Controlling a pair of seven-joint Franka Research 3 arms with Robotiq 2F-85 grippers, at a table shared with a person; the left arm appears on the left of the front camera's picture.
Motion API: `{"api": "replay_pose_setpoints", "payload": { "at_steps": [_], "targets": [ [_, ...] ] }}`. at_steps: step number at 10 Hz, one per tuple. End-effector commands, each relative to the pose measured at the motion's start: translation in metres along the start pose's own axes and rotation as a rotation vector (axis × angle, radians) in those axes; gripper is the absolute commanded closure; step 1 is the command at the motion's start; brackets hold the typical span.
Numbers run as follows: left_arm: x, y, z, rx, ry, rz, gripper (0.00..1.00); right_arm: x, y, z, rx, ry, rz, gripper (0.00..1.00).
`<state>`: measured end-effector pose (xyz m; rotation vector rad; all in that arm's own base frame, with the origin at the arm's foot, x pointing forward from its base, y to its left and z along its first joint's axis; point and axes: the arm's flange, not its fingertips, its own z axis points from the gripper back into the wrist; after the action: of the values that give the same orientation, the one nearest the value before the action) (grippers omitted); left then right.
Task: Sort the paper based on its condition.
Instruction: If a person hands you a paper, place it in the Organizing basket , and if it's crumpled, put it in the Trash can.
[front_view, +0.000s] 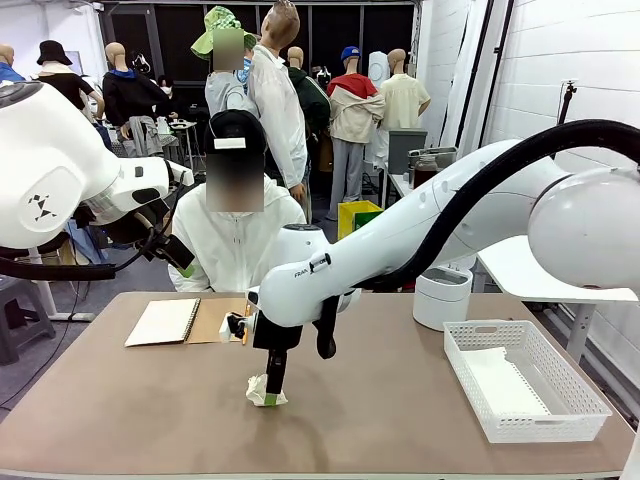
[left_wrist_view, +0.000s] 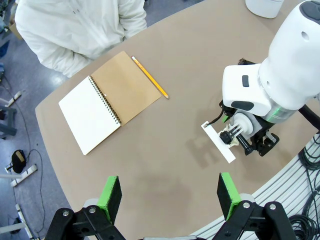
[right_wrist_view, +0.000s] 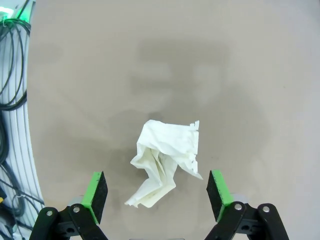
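A crumpled cream paper (right_wrist_view: 162, 160) lies on the brown table (right_wrist_view: 240, 60). My right gripper (right_wrist_view: 157, 192) is open and hangs straight over it, one green pad on either side of the paper and neither touching it. From the front, the right gripper (front_view: 268, 385) points down at the crumpled paper (front_view: 265, 392) near the table's middle. My left gripper (left_wrist_view: 170, 192) is open and holds nothing, high above the table's left part.
A white mesh basket (front_view: 525, 375) at the front right holds what looks like a flat white sheet. An open spiral notebook (front_view: 165, 322) and a yellow pencil (left_wrist_view: 149, 76) lie at the far left, before a seated person (front_view: 235, 235). A white round container (front_view: 442, 297) stands behind the basket.
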<state>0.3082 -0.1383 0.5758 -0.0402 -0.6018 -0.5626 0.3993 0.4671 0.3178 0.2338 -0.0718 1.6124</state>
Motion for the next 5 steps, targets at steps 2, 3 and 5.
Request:
{"api": "replay_pose_setpoints", "payload": {
  "at_steps": [2,3,5],
  "targets": [
    [-0.001,0.001,0.0,-0.001,0.0,0.001,0.0,0.006,-0.006,-0.008,0.032,0.032,0.036,0.0],
    [-0.001,0.001,0.0,-0.001,0.0,0.001,0.0,0.007,-0.007,-0.011,0.042,0.037,0.04,0.0],
    [-0.001,0.001,0.0,-0.001,0.0,0.001,0.0,0.01,-0.009,-0.015,0.056,0.053,0.053,0.0]
  ]
}}
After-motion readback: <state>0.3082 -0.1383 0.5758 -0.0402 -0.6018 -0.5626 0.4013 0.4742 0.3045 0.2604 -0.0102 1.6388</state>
